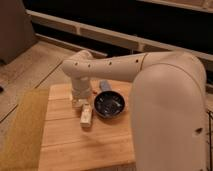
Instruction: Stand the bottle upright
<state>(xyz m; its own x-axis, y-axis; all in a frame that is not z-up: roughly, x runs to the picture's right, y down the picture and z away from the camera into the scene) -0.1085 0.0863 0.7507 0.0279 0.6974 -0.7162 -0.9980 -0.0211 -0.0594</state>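
A small cream-white bottle (86, 117) lies on its side on the wooden table (85, 145), just left of a dark round bowl (110, 104). My gripper (80, 103) hangs from the white arm directly above the bottle's far end, well clear of it. The arm's wrist hides the gripper's upper part.
A small bluish object (104, 86) sits behind the bowl. A yellow-green mat (21, 130) lies along the table's left side. My large white arm segment (167, 110) covers the table's right part. A dark rail and wall run behind the table.
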